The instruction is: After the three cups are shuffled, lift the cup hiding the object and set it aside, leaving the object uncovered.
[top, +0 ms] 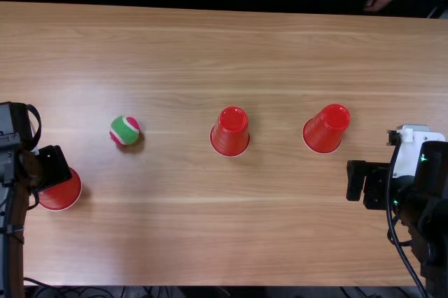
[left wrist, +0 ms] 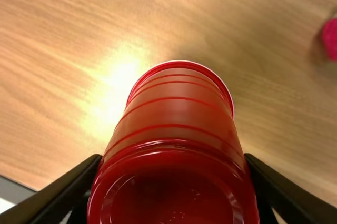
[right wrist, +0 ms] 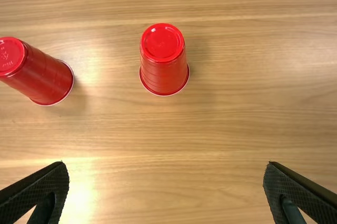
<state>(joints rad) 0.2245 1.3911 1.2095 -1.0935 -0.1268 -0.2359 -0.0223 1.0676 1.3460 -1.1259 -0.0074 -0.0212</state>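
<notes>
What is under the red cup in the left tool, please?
Wooden table shows around the held cup's rim; whatever its mouth covers is hidden. The green and pink ball lies uncovered, apart from it.

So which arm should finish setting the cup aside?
Left: the left gripper is around the cup, apart from the uncovered ball; the right gripper is open, far across the table.

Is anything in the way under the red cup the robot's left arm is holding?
Nothing visible. The left gripper is around the red cup over bare wooden table by the near edge; the green and pink ball lies apart, uncovered.
</notes>
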